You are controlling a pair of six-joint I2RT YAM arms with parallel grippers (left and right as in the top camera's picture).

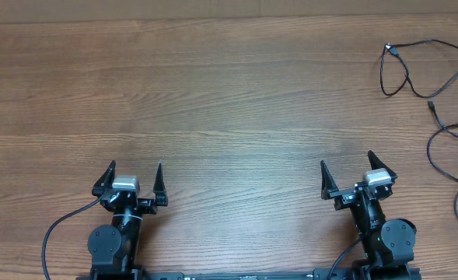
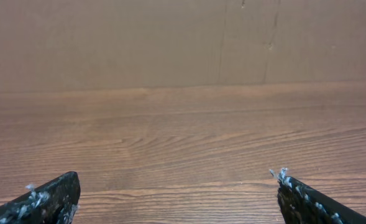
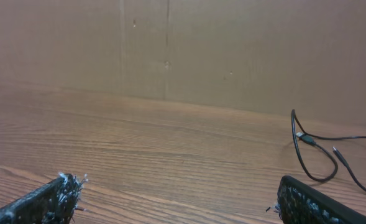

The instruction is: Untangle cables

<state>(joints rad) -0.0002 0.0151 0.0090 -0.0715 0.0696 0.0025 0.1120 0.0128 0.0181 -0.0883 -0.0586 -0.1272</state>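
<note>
While both arms sit at the near edge of the table [image 1: 229, 101], the L claw [image 1: 135, 166] stands wide open, holding nothing, tips pointing fwd over the wood. R claw [image 1: 347, 160] is equally wide, also holding nothing. Cables [image 1: 389, 51] lie at the far R corner of the table, well apart from both claws. One thin black loop w/ a small plug sits near the back edge; more cord trails down along the R edge, partly out of frame. From the R wrist cam, the loop lies ahead & to the R of the fingers, close to the brown wall [image 3: 232, 50], touching neither claw
</note>
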